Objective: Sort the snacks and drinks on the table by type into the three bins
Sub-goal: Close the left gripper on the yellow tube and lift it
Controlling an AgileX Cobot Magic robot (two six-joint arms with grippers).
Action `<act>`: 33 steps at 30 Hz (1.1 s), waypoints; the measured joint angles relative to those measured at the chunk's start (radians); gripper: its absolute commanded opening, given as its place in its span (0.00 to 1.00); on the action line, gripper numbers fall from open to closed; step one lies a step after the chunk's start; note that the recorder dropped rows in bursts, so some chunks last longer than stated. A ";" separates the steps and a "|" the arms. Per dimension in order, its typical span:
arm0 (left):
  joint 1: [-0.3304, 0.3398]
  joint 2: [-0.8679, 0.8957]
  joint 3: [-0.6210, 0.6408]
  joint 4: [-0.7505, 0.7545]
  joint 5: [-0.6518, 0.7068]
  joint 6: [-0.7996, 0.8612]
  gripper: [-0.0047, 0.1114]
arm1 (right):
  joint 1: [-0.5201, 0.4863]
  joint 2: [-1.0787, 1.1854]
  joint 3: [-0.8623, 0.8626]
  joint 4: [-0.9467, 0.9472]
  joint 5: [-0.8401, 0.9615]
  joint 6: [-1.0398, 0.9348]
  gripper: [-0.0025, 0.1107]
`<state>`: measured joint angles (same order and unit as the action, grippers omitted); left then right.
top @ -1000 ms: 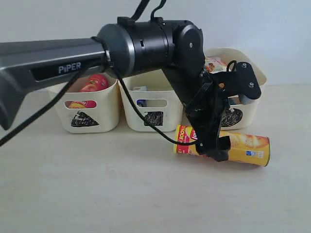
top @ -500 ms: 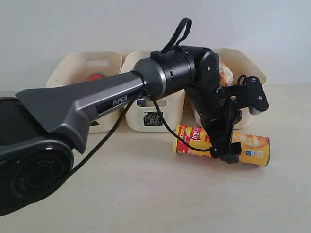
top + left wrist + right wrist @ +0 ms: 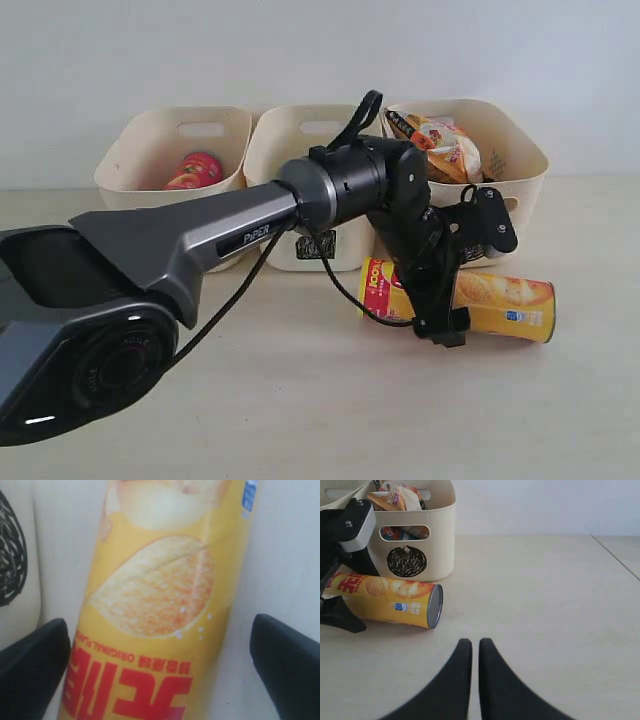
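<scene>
The yellow chip tube (image 3: 505,305) lay on its side on the pale surface (image 3: 300,400), just in front of the right bin (image 3: 525,165). That bin held crinkly bags (image 3: 440,140). A red-pink tube (image 3: 195,170) leaned inside the left bin (image 3: 135,155).

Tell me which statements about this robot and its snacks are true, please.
1. The yellow tube lies on its side on the table. True.
2. The left fingers are shut. False: they stand open, one on each side of the yellow tube.
3. The right fingers hold a bag. False: they are shut on nothing.
4. A reddish tube sits in the leftmost bin. True.
</scene>
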<state>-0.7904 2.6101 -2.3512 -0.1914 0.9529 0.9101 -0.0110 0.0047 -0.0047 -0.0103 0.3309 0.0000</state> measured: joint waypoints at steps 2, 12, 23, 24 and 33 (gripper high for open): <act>0.002 0.008 0.000 0.000 -0.004 0.000 0.61 | 0.000 0.000 0.000 0.000 0.000 0.000 0.04; 0.002 0.003 0.000 0.000 0.032 0.043 0.07 | 0.000 0.000 0.000 0.000 0.000 0.000 0.04; 0.002 -0.131 0.000 0.000 0.231 0.005 0.07 | 0.000 0.000 0.000 0.000 0.000 0.000 0.04; 0.002 -0.142 0.000 0.000 0.245 -0.007 0.07 | 0.000 0.000 0.000 0.000 0.000 0.000 0.04; 0.002 -0.290 0.122 0.073 0.263 -0.093 0.07 | 0.000 0.000 0.000 0.000 0.000 0.000 0.04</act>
<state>-0.7887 2.3202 -2.2292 -0.1179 1.2158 0.8167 -0.0110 0.0047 -0.0047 -0.0103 0.3309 0.0000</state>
